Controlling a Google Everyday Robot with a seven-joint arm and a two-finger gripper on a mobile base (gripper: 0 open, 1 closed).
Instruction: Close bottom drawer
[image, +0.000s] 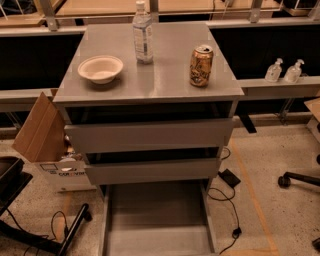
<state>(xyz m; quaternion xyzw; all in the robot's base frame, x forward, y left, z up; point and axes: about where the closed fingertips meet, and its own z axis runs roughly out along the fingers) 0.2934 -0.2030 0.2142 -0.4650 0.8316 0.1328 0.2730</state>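
Camera view: bottom drawer (157, 222) open, hand out of sight

Warm, dim overhead light falling on cabinet top (165, 75), leaving soft sheen around can (201, 65) and bottle (142, 32). Deep shadow filling gaps under top and between drawer fronts. Bottom drawer (157, 220) tray sitting in shade. Whole frame looking soft, slightly blurred, floor grainy. Robot's gripper lying outside camera view.

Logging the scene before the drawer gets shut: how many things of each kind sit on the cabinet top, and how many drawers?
Bowl: 1
Water bottle: 1
Can: 1
Drawers: 3 (top drawer, middle drawer, bottom drawer, open)
Total: 6
Pincer: 0, out of view
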